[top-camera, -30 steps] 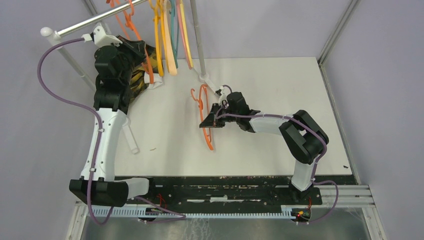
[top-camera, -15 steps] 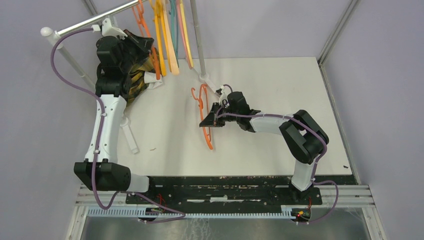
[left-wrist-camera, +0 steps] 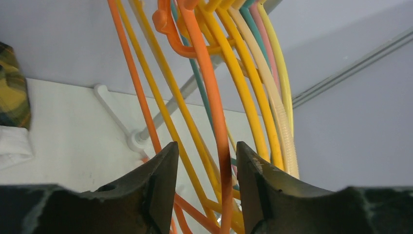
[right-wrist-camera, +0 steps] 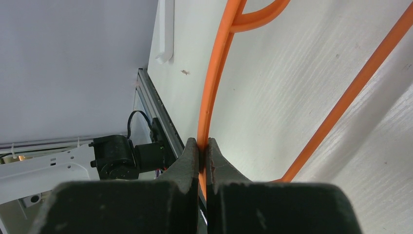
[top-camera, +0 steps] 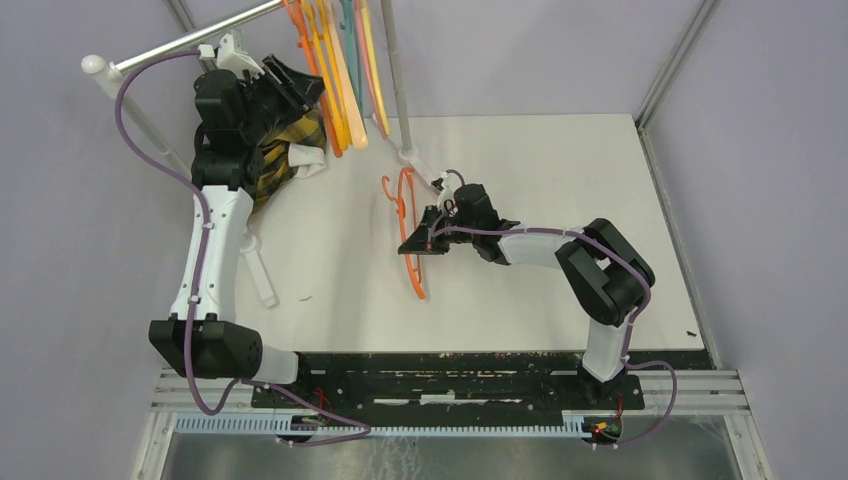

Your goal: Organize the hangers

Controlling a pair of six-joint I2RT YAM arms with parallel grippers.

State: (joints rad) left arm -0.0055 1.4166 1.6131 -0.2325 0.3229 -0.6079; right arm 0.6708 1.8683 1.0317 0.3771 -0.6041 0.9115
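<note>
Several hangers (top-camera: 340, 70) in orange, yellow, teal, pink and peach hang in a bunch from the silver rack rail (top-camera: 180, 42) at the back left. My left gripper (top-camera: 300, 85) is raised beside them. In the left wrist view it (left-wrist-camera: 207, 146) is open, and one arm of an orange hanger (left-wrist-camera: 214, 107) runs between the fingers with a gap on each side. Another orange hanger (top-camera: 418, 280) is held above the white table at mid-field. My right gripper (top-camera: 418, 240) is shut on its thin arm (right-wrist-camera: 214, 87), and the pads (right-wrist-camera: 195, 156) pinch the plastic.
A yellow-black plaid cloth (top-camera: 280, 160) is bunched under the left arm's wrist. The rack's upright pole (top-camera: 395, 80) meets the table just behind the held hanger. A white rack foot (top-camera: 262, 280) lies on the table to the left.
My left gripper carried an orange hanger to the right into the hanging bunch, then opened its jaws. The right gripper and its hanger have not moved.
</note>
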